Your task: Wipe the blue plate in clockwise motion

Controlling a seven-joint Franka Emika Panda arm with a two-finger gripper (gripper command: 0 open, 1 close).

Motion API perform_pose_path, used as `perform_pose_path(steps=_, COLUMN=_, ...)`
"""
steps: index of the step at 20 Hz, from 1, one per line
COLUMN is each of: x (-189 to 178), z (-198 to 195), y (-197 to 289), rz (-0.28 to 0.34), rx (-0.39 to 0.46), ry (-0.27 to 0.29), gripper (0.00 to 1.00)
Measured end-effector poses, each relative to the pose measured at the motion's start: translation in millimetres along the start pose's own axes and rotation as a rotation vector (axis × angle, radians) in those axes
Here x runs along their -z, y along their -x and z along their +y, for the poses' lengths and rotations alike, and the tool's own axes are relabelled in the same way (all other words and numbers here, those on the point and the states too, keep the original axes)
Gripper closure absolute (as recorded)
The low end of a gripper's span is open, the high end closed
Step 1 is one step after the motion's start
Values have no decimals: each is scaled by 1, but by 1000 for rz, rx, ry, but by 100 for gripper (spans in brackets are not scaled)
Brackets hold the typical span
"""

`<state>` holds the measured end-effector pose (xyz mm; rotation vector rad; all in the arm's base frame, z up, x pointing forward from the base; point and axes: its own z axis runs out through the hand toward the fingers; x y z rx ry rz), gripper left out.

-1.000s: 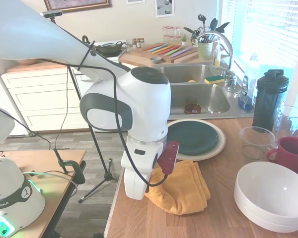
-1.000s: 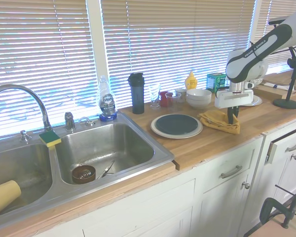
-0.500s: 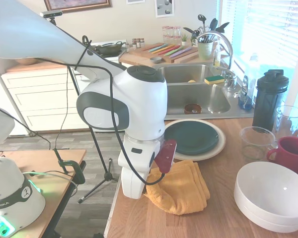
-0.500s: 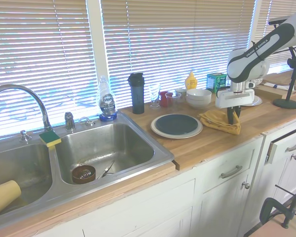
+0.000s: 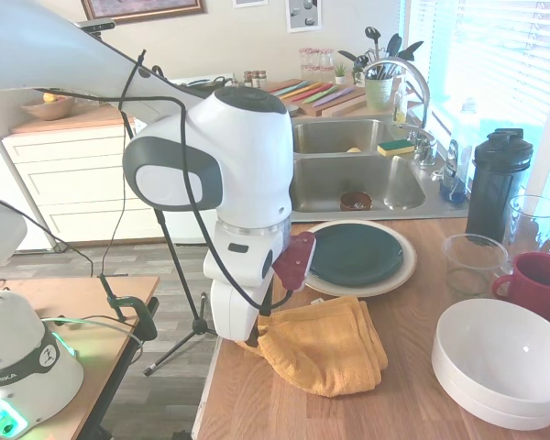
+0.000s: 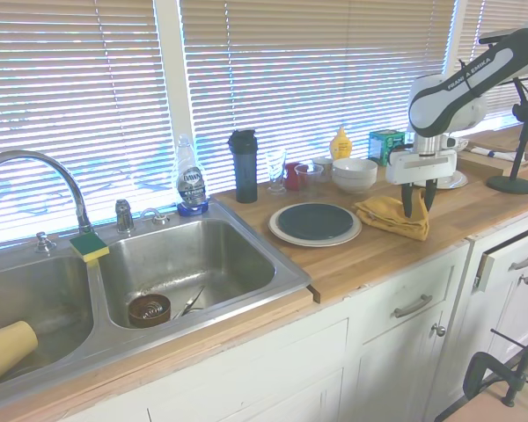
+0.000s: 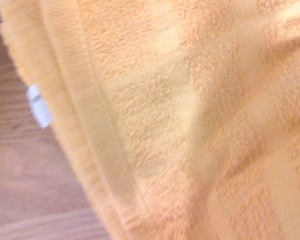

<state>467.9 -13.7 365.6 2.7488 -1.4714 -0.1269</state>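
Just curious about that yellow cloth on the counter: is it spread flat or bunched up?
Bunched up: the yellow cloth lies in thick folds beside the cream plate, its layered edges visible.

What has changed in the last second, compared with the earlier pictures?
The gripper has risen a little above the yellow towel, and its fingers now stand open over it; the wrist has also turned. The towel's edge nearest the arm looks slightly pulled up. The towel is not held. The blue plate on the cream plate, the white bowls and the counter are unchanged.
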Motion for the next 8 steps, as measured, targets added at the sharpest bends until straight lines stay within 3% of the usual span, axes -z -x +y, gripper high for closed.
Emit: perform_pose_path(steps=8, x=41, z=-6, y=14, rz=13, rx=15, ry=-46, gripper=0)
